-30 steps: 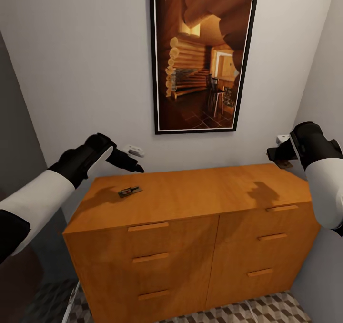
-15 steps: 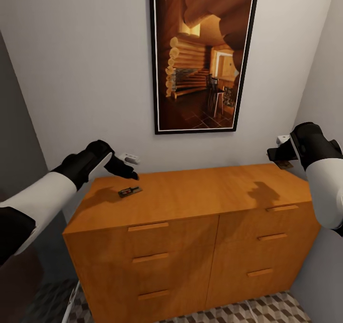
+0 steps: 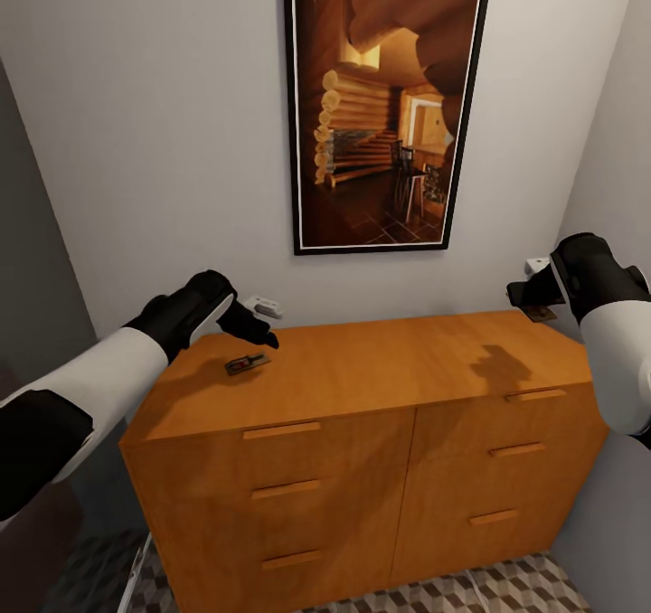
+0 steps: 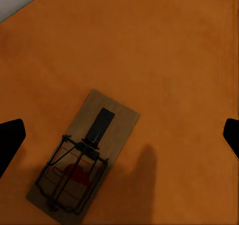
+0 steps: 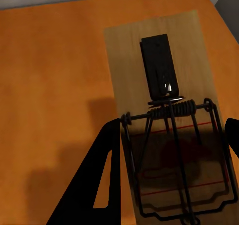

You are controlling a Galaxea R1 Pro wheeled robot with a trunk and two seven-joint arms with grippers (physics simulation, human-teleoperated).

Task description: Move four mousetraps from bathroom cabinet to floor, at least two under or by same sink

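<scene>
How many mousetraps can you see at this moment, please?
2: one mousetrap lies on the cabinet top beneath the open left gripper; another mousetrap is held in the right gripper. Others may be hidden.

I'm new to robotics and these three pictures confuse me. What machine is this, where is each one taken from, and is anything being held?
This is a simulated two-armed robot. The large picture is taken from its head, looking down over an orange-brown wooden cabinet below a framed picture on the wall. The other two come from cameras near each gripper.

The left gripper hovers open above a mousetrap lying flat on the cabinet top. Its wrist camera looks straight down on that trap, with the dark fingertips wide apart at the edges.

The right gripper is raised over the cabinet's right end, closed on a second mousetrap, a small wooden board with a dark wire spring, seen close up.
</scene>
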